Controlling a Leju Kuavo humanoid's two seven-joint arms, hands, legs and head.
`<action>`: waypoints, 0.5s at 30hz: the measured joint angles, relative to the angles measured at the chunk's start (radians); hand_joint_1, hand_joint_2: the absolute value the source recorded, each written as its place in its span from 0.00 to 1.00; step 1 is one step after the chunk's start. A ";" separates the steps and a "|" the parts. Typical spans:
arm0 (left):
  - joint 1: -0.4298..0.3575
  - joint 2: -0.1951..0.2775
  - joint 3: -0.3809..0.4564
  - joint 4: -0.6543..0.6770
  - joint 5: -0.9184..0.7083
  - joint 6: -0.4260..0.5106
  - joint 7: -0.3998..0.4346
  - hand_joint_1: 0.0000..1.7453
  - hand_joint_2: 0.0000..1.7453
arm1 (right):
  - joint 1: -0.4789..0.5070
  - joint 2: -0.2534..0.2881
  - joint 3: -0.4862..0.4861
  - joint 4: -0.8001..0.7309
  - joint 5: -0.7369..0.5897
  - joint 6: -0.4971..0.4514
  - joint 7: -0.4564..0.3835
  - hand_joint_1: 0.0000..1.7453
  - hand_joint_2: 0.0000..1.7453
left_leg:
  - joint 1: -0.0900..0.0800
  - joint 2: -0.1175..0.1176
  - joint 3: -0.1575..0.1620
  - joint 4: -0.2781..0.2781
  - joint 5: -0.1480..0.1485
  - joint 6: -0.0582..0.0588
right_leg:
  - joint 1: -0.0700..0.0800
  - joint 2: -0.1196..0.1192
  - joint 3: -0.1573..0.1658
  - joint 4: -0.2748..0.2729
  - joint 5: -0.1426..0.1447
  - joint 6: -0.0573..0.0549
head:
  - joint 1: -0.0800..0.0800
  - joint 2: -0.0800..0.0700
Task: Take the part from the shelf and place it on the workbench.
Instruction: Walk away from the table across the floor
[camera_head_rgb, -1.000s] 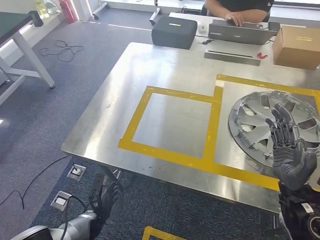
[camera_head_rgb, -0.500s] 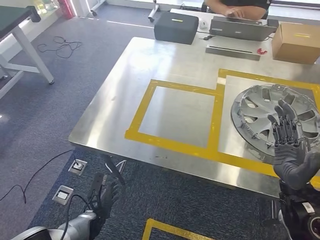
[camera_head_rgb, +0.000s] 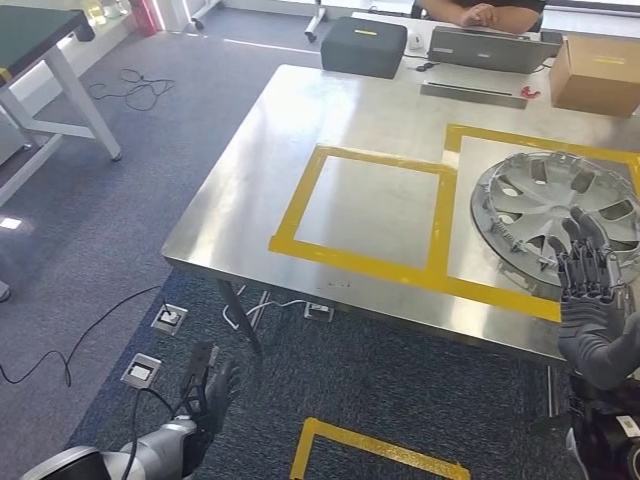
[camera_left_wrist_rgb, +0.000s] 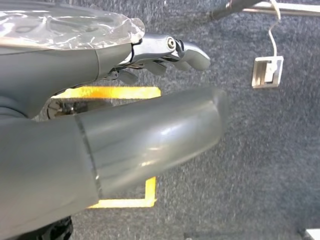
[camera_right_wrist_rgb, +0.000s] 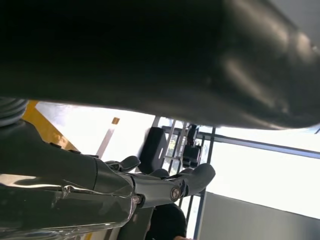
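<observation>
The part, a silver wheel cover (camera_head_rgb: 555, 205), lies flat on the steel workbench (camera_head_rgb: 355, 110) inside the right-hand yellow-taped square. My right hand (camera_head_rgb: 592, 295) is raised at the bench's near edge, just in front of the cover, fingers straight and apart, holding nothing. The right wrist view shows its fingers (camera_right_wrist_rgb: 166, 185) stretched out with nothing in them. My left hand (camera_head_rgb: 207, 390) hangs low over the blue carpet, below the bench's near left corner, fingers loosely out and empty. Its fingers (camera_left_wrist_rgb: 170, 50) are seen above the carpet in the left wrist view.
A second yellow-taped square (camera_head_rgb: 370, 205) lies on the bench left of the cover. At the far edge are a dark case (camera_head_rgb: 364, 47), a laptop (camera_head_rgb: 494, 45) with a person's hands on it, and a cardboard box (camera_head_rgb: 596, 75). Floor sockets (camera_head_rgb: 170, 320) and cables lie below; a green table (camera_head_rgb: 38, 50) stands at left.
The whole scene has slid up and to the right, so the camera has moved back. My right hand has dropped slightly, away from the wheel cover. The left hand stays hanging.
</observation>
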 joint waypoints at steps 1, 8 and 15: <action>0.000 0.000 0.000 0.000 0.000 0.000 0.000 0.00 0.00 | -0.001 0.001 -0.001 0.000 0.000 0.001 0.001 0.00 0.00 | 0.001 -0.002 -0.007 0.009 -0.012 -0.006 | -0.002 -0.001 -0.008 -0.003 0.011 -0.006 | 0.002 0.000; 0.000 0.001 0.000 0.000 0.001 -0.002 0.000 0.00 0.00 | 0.000 0.005 -0.001 0.001 -0.012 0.006 0.007 0.00 0.00 | 0.032 -0.005 -0.064 0.320 -0.182 -0.050 | -0.008 -0.005 -0.111 -0.002 0.098 -0.014 | -0.012 0.000; -0.004 0.003 0.000 0.000 0.004 -0.003 0.000 0.00 0.00 | 0.001 0.005 -0.009 0.000 -0.028 0.008 0.010 0.00 0.00 | 0.028 -0.010 0.162 -0.006 -0.153 -0.017 | -0.015 -0.006 -0.174 0.023 0.152 0.029 | -0.013 0.000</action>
